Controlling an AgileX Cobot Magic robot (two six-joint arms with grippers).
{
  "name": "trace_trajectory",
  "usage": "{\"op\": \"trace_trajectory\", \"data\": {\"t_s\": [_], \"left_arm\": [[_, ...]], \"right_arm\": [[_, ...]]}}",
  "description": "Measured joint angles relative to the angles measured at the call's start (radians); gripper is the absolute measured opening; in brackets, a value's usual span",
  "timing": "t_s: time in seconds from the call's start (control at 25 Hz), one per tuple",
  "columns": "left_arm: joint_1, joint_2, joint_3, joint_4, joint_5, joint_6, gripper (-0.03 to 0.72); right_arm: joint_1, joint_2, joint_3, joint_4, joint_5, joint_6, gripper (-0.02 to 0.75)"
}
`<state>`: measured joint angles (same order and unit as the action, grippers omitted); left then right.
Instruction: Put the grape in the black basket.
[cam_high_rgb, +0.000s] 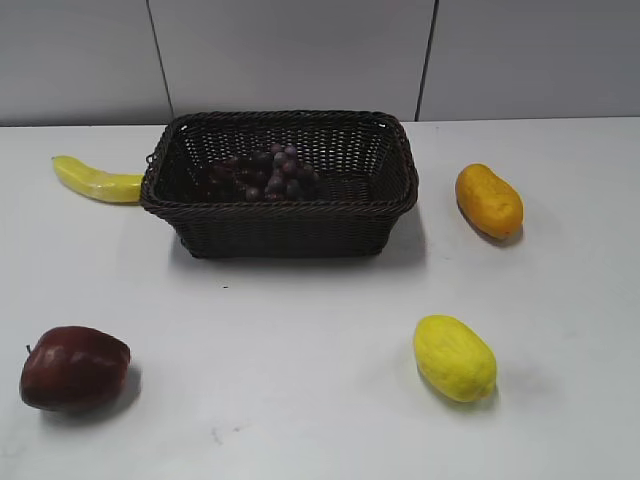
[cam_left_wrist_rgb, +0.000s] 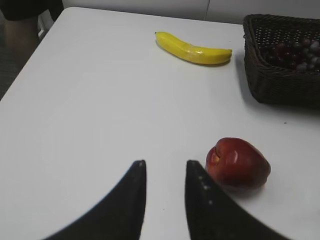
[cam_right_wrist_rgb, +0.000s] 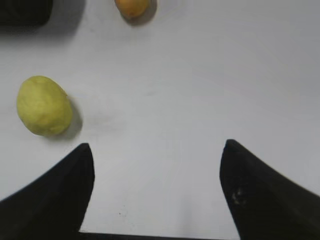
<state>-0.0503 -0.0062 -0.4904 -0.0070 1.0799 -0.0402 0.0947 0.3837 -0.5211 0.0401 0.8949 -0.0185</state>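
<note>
Banana (cam_high_rgb: 97, 180) partly hidden behind basket (cam_high_rgb: 280, 205); basket cut off at right edge of left wrist view. No readable writing anywhere. Grape (cam_high_rgb: 268, 173) dark purple, clustered, lying inside basket near its middle. Left gripper (cam_left_wrist_rgb: 164, 172) narrowly parted, empty, beside apple (cam_left_wrist_rgb: 238, 163). Right gripper (cam_right_wrist_rgb: 157, 165) spread wide, empty, near lemon (cam_right_wrist_rgb: 44, 105).

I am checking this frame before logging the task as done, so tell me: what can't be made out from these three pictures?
- The grape: its lower part is hidden by the black basket front wall in the exterior view; the left wrist view cuts it off at the right edge.
- Basket floor: mostly hidden by the walls.
- The banana: its right end is behind the basket in the exterior view.
- Both arms: absent from the exterior view.
- The orange fruit: cut by the top edge of the right wrist view.
</note>
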Motion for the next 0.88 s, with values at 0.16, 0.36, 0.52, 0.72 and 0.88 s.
{"op": "trace_trajectory", "data": {"t_s": [0.16, 0.36, 0.52, 0.72, 0.88], "left_arm": [[0.0, 0.0, 0.0, 0.0, 0.0, 0.0, 0.24], [0.0, 0.0, 0.0, 0.0, 0.0, 0.0, 0.24], [0.0, 0.0, 0.0, 0.0, 0.0, 0.0, 0.24], [0.0, 0.0, 0.0, 0.0, 0.0, 0.0, 0.24], [0.0, 0.0, 0.0, 0.0, 0.0, 0.0, 0.24]], "right_arm": [[0.0, -0.098, 0.0, 0.008, 0.014, 0.001, 0.593], [0.0, -0.203, 0.0, 0.01, 0.019, 0.001, 0.593], [0.0, -0.282, 0.0, 0.011, 0.019, 0.002, 0.593], [0.0, -0.345, 0.0, 0.011, 0.014, 0.003, 0.593], [0.0, -0.361, 0.0, 0.011, 0.011, 0.003, 0.593]]}}
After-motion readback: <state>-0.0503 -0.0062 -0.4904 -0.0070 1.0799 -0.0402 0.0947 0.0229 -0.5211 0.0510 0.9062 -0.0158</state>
